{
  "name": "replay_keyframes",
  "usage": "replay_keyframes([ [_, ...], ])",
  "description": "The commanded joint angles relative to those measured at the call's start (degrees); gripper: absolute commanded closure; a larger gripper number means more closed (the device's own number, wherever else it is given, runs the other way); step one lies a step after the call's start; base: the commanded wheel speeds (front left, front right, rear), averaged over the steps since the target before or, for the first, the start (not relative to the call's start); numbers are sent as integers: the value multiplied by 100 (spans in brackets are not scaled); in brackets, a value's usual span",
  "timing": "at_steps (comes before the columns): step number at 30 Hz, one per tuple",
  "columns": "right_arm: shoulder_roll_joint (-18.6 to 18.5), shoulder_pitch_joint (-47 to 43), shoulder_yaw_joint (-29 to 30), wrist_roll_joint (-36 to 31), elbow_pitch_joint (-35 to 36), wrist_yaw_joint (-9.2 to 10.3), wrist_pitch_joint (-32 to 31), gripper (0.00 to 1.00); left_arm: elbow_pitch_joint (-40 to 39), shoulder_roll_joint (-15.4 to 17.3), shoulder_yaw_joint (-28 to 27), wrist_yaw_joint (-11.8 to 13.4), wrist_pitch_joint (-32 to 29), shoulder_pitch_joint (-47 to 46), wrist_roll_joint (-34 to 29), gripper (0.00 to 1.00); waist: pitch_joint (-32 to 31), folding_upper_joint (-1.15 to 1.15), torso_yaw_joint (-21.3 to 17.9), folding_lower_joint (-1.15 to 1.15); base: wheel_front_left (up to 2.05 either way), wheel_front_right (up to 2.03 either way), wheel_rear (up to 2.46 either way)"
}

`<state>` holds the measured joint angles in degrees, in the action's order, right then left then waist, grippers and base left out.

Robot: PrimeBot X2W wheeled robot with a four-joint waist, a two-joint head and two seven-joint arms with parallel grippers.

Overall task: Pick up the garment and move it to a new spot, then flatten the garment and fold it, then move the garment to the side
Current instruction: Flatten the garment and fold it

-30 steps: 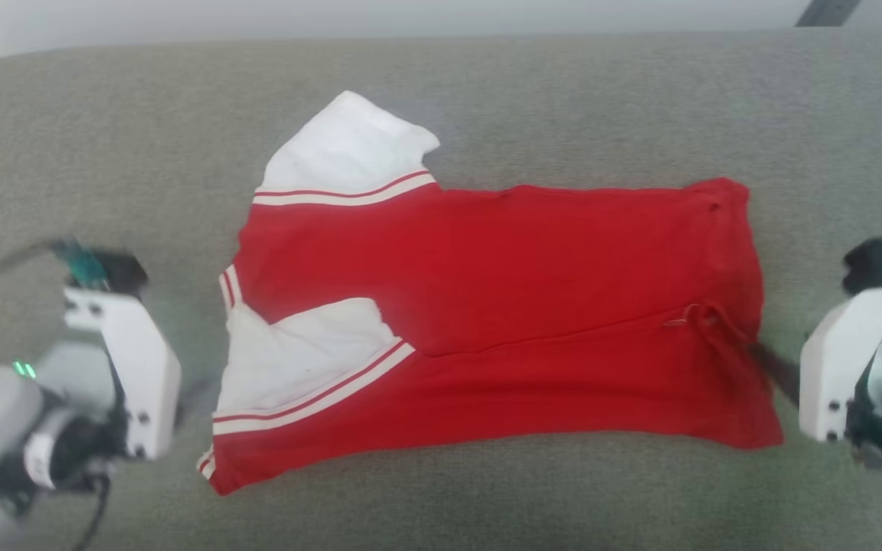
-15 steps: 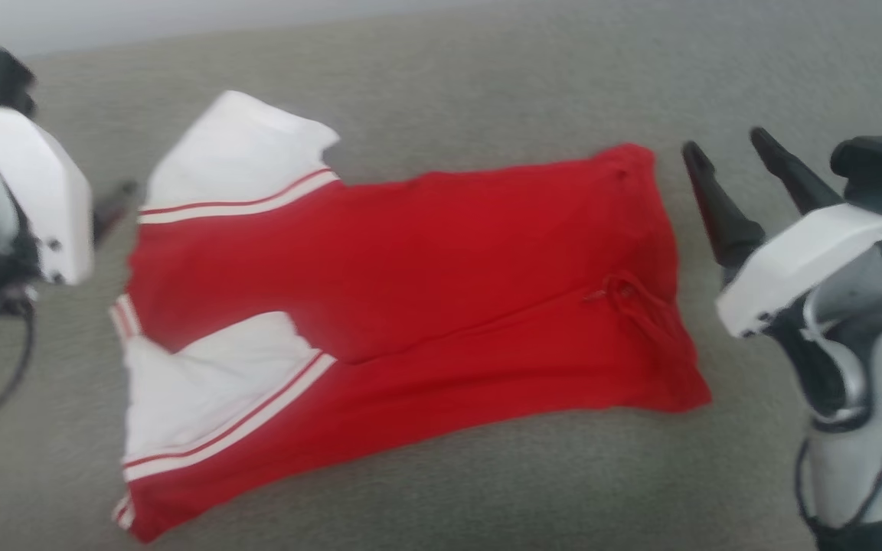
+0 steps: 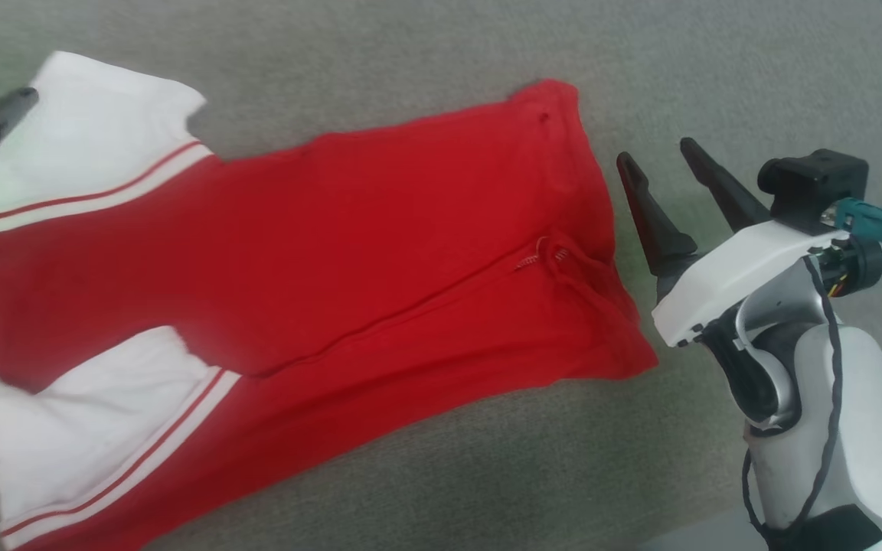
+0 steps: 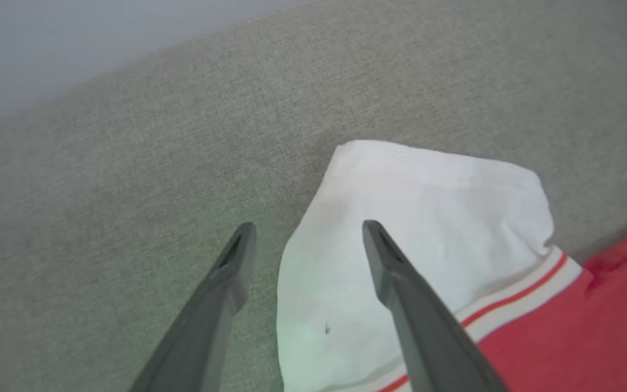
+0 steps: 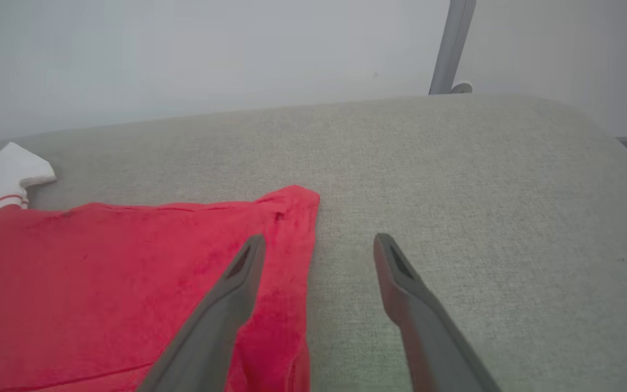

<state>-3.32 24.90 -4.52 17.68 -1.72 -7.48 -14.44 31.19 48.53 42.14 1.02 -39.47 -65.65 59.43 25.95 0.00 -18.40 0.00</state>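
Now the shirt (image 3: 380, 252) lies folded lengthwise on the grey cushion (image 3: 717, 61), hem (image 3: 567, 145) toward its right edge. Left gripper (image 4: 308, 226), wide open and empty, straddles the far sleeve (image 4: 433, 201), perhaps touching it; right gripper (image 3: 657, 149), likewise open and empty, sits just beside the hem. Soft, light, limp cloth: pinch hem and shoulder corners

In the head view the garment (image 3: 318, 252) runs off the frame at 9 o'clock and at 7 o'clock, so its white, striped end is cropped. The left gripper (image 3: 11, 105), at 10 o'clock, is cut down to a sliver of white housing and one dark fingertip. In the left wrist view a dark speck (image 4: 326, 328) on the white cloth at 6 o'clock is too small to identify. In the right wrist view one finger of the right gripper (image 5: 319, 238) covers part of the red edge at 7 o'clock. A grey pole (image 5: 451, 49) at 1 o'clock is cut by the top edge.
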Motion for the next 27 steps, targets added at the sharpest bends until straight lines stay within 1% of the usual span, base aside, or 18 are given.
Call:
replay_keyframes([
  [1, 29, 71, -21, 9, -58, -3, 59, 0, 142, -46, 39, -63, -105, -189, -87, 0, 187, 0, -166, 0, 0, 0, 0],
  [6, 48, 119, -28, 45, -165, -3, 66, 0, 544, -240, 193, 15, -650, -575, -148, 0, 361, 0, -238, 0, 0, 0, 0],
  [9, 50, 164, -101, 70, -241, -3, -75, 0, 699, -281, 310, 4, -740, -703, -258, 0, 467, 0, -262, 0, 0, 0, 0],
  [13, 48, 299, -221, 156, -355, -3, -378, 0, 997, -452, 405, -43, -902, -721, -245, 0, 585, 0, -273, 0, 0, 0, 0],
  [14, 48, 352, -242, 149, -386, -3, -477, 0, 1053, -508, 439, -134, -969, -703, -195, 91, 606, 0, -271, 0, 0, 0, 0],
  [15, 50, 409, -266, 107, -413, -3, -577, 0, 1121, -557, 440, -110, -1012, -705, -166, 100, 627, 0, -263, 0, 0, 0, 0],
  [17, 49, 608, -283, 92, -480, -3, -777, 0, 1180, -618, 507, -204, -1001, -761, -241, 100, 671, 0, -243, 0, 0, 0, 0],
  [18, 49, 608, -283, 92, -480, -3, -777, 0, 1180, -618, 507, -204, -1001, -761, -241, 100, 671, 0, -243, 0, 0, 0, 0],
  [21, 51, 988, -287, 101, -662, -3, -1133, 0, 1263, -709, 548, -294, -973, -870, -280, 100, 728, 0, -176, 0, 0, 0, 0],
  [27, 47, 1869, -218, -2, -1436, -3, -2006, 0, 1370, -998, 614, -394, -855, -1075, -360, 100, 821, 0, 30, 0, 0, 0, 0],
])
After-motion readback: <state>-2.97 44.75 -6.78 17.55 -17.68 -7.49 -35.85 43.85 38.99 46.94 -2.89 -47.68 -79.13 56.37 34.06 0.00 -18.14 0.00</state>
